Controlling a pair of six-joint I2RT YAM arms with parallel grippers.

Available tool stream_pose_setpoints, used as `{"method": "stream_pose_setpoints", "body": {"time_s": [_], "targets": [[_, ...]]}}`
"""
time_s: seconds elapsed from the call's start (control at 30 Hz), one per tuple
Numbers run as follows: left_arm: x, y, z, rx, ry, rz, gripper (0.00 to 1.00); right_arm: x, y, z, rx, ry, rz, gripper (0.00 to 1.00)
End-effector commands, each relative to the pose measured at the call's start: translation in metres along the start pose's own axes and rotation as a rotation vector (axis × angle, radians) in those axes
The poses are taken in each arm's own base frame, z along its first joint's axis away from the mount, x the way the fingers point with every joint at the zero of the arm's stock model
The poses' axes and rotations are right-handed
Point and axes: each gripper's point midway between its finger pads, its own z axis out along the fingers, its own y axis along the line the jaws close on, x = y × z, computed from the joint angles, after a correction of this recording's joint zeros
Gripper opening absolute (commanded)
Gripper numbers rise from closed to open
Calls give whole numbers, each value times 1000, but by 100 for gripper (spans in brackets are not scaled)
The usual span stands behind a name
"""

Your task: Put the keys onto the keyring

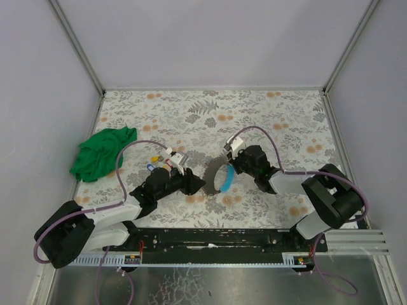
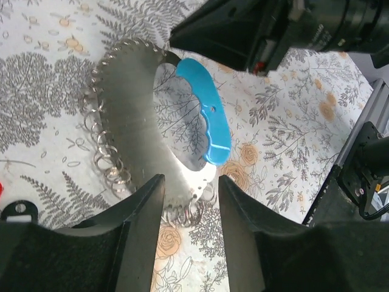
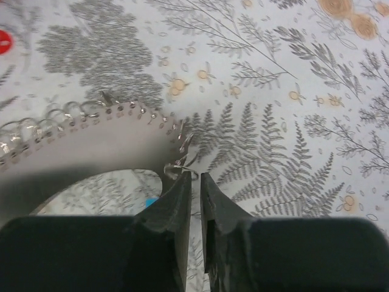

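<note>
Pale walls (image 1: 210, 38) close in a worktop (image 1: 267, 121) covered with a grey fern and orange flower print.

From above, a green cloth (image 1: 102, 152) lies bunched at nine o'clock. The keys (image 1: 159, 163), with yellow, blue and red tags, sit in a small cluster just right of it. The keyring (image 1: 218, 175) lies flat at the centre, a grey crescent with its light-blue arc on the three o'clock side. The left arm stretches low from seven o'clock, and the left pincer (image 1: 198, 184) ends at the ring's nine o'clock edge. The right arm bends in from four o'clock, its right pincer (image 1: 227, 168) at the ring's one o'clock end.

In the left wrist view, the left pincer (image 2: 189, 201) stands released. Its two fingers (image 2: 146, 213) are wide apart on either side of the keyring's (image 2: 130, 115) six o'clock rim, without visibly pressing it. Small wire rings (image 2: 100, 155) line the grey outer edge. The right pincer (image 2: 175, 52) reaches in from two o'clock, to where grey meets blue.

In the right wrist view, the right pincer (image 3: 199, 182) shows its fingers (image 3: 182, 201) a narrow slit apart, with nothing visible between them. One small wire ring lies just ahead of the tips at the keyring's (image 3: 103, 140) end. A red tag (image 3: 3, 42) shows at ten o'clock.
</note>
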Motion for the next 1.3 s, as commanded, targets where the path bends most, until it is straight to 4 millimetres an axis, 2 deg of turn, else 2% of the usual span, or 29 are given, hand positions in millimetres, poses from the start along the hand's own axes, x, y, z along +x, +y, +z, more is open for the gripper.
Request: {"method": "stream_pose_setpoints", "body": {"time_s": [0.0, 0.1, 0.2, 0.33, 0.5, 0.67, 0.77, 0.87, 1.1, 1.27], "targets": [[16, 3, -2, -32, 60, -92, 40, -6, -34, 15, 136, 52, 12, 21], [24, -7, -3, -15, 92, -108, 40, -4, -37, 14, 164, 71, 49, 30], [32, -16, -2, -15, 110, -106, 40, -11, -36, 7, 163, 67, 71, 42], [41, -26, 1, -26, 135, -61, 40, -21, -30, -16, 153, 65, 158, 54], [43, -42, 16, -40, 171, 1, 37, -14, -17, -39, 141, 122, 304, 62], [51, -59, 37, -80, 207, 64, 35, -4, -9, -57, 138, 117, 379, 63], [62, -60, 51, -150, 254, 120, 33, 3, -9, -63, 156, 107, 402, 62], [70, -56, 60, -220, 293, 157, 32, 3, 0, -67, 117, 117, 426, 59], [77, -35, 54, -325, 301, 167, 28, -1, 32, -77, -46, 193, 493, 54], [83, -23, 49, -369, 320, 185, 26, -2, 55, -76, -154, 262, 568, 49]]}}
